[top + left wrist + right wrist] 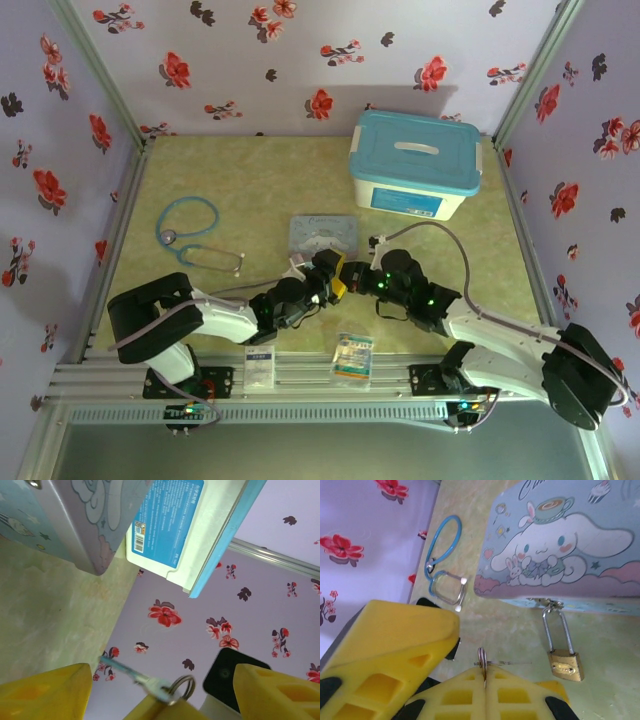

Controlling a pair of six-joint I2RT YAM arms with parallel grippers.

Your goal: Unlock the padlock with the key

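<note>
The brass padlock (565, 664) hangs by its shackle from the hasp of the pastel cartoon tin (560, 540), resting on the table. My right gripper (485, 677) is shut on the key (506, 663) at its ring, with the thin blade sticking out toward the padlock but short of it. In the left wrist view the key (131, 674) and its ring show above the right gripper's yellow tips, between my left gripper's (162, 675) widely parted fingers. That gripper is open and holds nothing. One of its fingers (395, 640) looms beside the key. Both grippers meet at the table's centre, right (360, 280) and left (335, 284).
A blue-tubed stethoscope (190, 235) lies to the left. A white box with a blue lid (415, 165) stands at the back right, just behind the tin (323, 236). Two small packets (354, 355) lie at the front edge. Floral walls enclose the table.
</note>
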